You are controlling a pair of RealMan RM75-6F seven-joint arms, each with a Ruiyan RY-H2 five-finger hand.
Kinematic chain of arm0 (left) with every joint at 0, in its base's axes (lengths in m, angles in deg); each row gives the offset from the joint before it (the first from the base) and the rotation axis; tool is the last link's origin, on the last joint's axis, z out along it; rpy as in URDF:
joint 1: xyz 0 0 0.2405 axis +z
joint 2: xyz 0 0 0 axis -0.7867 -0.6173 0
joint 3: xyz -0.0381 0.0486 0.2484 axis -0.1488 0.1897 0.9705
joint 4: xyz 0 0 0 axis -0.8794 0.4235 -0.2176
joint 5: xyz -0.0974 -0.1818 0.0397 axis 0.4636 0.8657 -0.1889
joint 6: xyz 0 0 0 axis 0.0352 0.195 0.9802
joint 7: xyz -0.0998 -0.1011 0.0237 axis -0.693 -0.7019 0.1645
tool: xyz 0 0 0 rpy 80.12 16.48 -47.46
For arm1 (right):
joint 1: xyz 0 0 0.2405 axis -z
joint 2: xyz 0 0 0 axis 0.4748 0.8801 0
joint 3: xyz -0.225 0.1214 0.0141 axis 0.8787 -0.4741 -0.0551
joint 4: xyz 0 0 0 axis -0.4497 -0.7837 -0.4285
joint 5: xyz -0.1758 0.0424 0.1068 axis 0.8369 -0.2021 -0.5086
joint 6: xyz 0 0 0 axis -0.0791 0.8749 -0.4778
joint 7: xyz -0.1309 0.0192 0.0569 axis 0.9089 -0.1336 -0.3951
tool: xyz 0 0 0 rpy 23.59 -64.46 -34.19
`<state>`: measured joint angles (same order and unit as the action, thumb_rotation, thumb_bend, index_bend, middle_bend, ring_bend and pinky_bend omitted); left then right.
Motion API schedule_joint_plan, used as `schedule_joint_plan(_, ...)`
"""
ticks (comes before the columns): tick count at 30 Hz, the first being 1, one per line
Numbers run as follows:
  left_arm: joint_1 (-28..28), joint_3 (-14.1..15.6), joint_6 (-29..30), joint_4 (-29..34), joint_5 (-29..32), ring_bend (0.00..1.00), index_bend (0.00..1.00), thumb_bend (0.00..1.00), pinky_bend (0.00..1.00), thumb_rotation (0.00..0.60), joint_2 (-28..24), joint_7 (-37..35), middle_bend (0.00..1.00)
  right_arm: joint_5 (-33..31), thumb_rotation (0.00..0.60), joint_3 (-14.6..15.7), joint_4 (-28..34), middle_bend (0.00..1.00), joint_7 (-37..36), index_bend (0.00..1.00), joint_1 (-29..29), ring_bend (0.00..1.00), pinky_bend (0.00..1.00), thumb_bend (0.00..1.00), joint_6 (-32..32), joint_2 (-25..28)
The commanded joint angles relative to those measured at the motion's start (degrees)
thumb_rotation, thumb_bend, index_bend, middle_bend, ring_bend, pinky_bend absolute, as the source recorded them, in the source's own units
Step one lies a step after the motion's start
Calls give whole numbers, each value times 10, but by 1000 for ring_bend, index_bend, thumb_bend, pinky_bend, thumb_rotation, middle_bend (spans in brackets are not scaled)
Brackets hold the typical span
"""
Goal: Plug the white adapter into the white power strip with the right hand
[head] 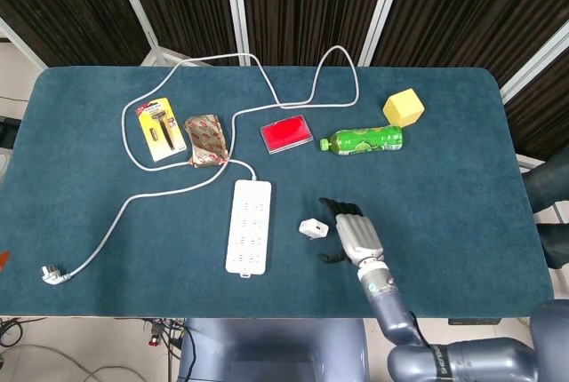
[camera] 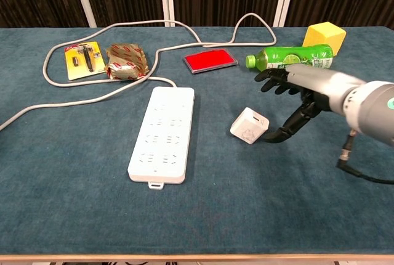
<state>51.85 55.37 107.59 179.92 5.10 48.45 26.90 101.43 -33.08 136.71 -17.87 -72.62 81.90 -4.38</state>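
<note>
On the blue worktop (head: 80,178), a plug (head: 53,274) is seen at the far left front, its cable (head: 142,195) looped back across the cloth. A razor pack (head: 160,131) and a red-patterned packet (head: 205,140) are laid side by side toward the back left. The strip (head: 248,226) is laid lengthwise near the front, sockets up, with the cable joined at its far end. A red case (head: 286,133) is placed behind it, to the right. The adapter (head: 312,227) is set on the worktop just right of the strip, apart from it, unplugged. The right hand (head: 352,230) is held open just right of the adapter, fingers (camera: 274,80) spread and extended, thumb lowered near the adapter; contact cannot be told, and nothing is gripped. A green bottle (head: 363,140) is laid on its side further back, and a yellow block (head: 404,107) is placed to its right. The left hand is not seen in either view.
</note>
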Motion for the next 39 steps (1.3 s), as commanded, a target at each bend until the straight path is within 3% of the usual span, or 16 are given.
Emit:
schedule_joint_plan(1, 0, 0, 0, 0, 0, 0, 197, 100, 0, 600, 0, 0, 0, -16, 600, -15, -21, 235, 20, 160, -6, 196, 87, 242, 7, -20)
schedule_joint_plan(11, 0, 0, 0, 0, 1, 0, 197, 100, 0, 600, 0, 0, 0, -44, 600, -42, -66, 355, 66, 298, -15, 308, 112, 293, 11, -57)
schedule_joint_plan(20, 0, 0, 0, 0, 0, 0, 197, 100, 0, 600, 0, 0, 0, -59, 600, -56, -97, 389, 78, 345, -13, 335, 115, 387, -1, -84)
schedule_joint_plan(30, 0, 0, 0, 0, 0, 0, 197, 100, 0, 600, 0, 0, 0, -57, 600, -62, -118, 397, 90, 366, -12, 343, 116, 405, -13, -105)
schedule_joint_plan(39, 0, 0, 0, -1, 0, 0, 197, 100, 0, 600, -1, -2, 0, -53, 600, -69, -136, 447, 97, 444, -11, 394, 142, 408, -20, -122)
